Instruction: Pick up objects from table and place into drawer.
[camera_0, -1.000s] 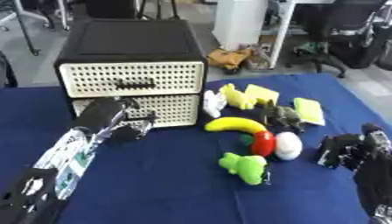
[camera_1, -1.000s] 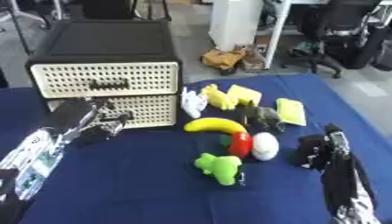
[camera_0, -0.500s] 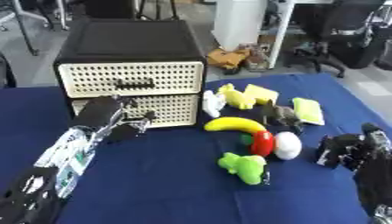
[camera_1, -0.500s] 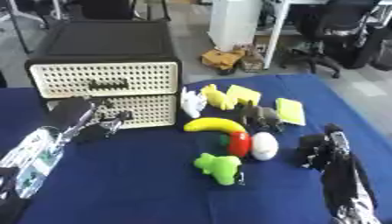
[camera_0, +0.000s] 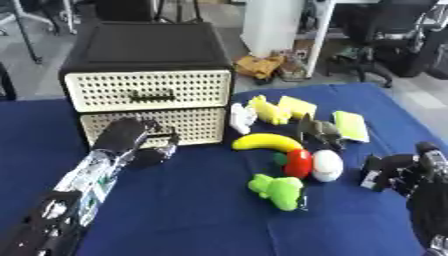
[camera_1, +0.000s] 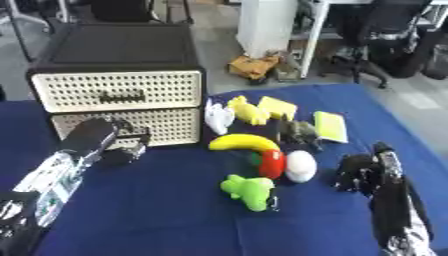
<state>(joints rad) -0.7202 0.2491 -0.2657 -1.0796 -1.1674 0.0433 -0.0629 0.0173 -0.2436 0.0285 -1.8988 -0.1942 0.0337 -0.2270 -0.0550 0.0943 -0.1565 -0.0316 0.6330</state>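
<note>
Blue table (camera_0: 201, 220): left hand (camera_0: 131, 141) fingers curled at lower drawer (camera_0: 153, 126) front; right hand (camera_0: 398, 171) curled, empty

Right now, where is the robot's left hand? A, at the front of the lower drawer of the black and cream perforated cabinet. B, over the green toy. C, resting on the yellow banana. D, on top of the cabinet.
A: the left hand sits against the cream perforated front of the lower drawer, fingers curled near its handle, well left of the yellow banana and the green toy.
</note>
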